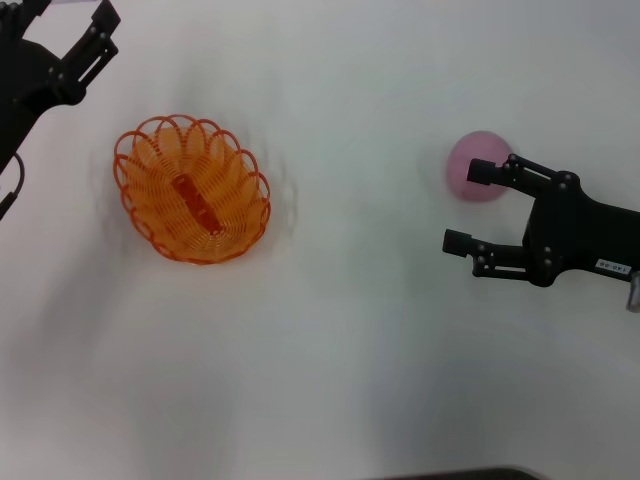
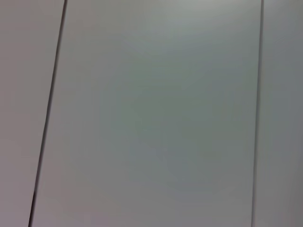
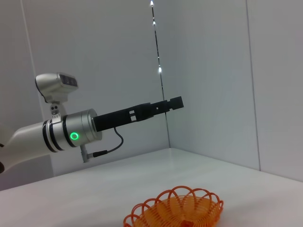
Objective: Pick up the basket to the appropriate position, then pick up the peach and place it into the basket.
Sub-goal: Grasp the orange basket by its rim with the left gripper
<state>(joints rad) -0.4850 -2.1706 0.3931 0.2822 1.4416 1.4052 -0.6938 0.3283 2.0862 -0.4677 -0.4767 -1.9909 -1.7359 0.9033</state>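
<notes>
I see the basket (image 1: 192, 190) sitting on the white table (image 1: 360, 340) at my left, the peach (image 1: 474, 166) well apart at the right. My right gripper (image 1: 464, 206) hangs spread wide, one fingertip over the peach. My left gripper (image 1: 95, 45) is raised at the far left corner, fingers apart, holding nothing.

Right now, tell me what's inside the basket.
The basket holds no peach; only its orange wire floor shows. The peach lies on the table by the open right end effector, which partly covers it.
</notes>
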